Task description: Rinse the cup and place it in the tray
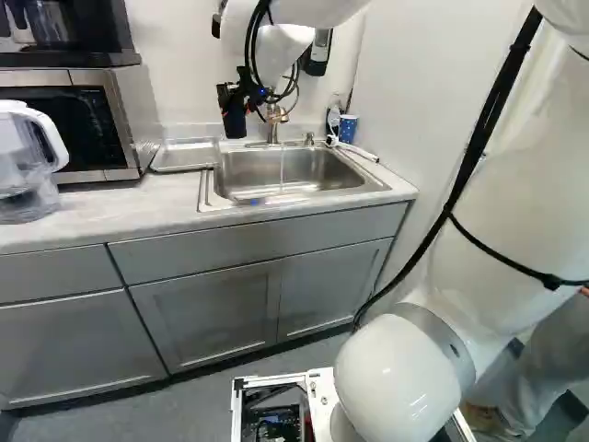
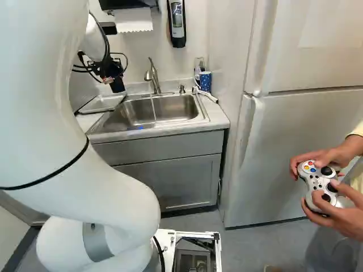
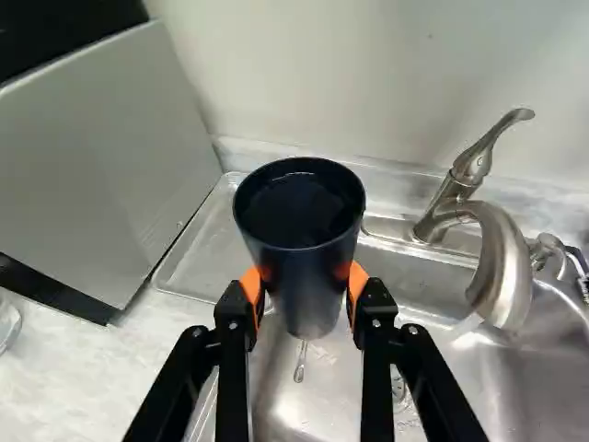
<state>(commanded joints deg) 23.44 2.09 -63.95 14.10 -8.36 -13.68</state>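
The counter (image 1: pixel 110 210) carries the steel sink (image 1: pixel 304 175), with the metal tray (image 1: pixel 184 158) lying between it and the microwave (image 1: pixel 115 110), and a thin stream of water (image 2: pixel 153 109) falls from the tap (image 3: pixel 502 262) into the basin. The claw (image 1: pixel 237 99) stands partly open, spread to the width of the dark blue cup (image 3: pixel 311 276), its orange pads (image 3: pixel 357 284) pressed on both sides, holding it mouth up in the air near the tap, a drip (image 3: pixel 300 361) beneath it.
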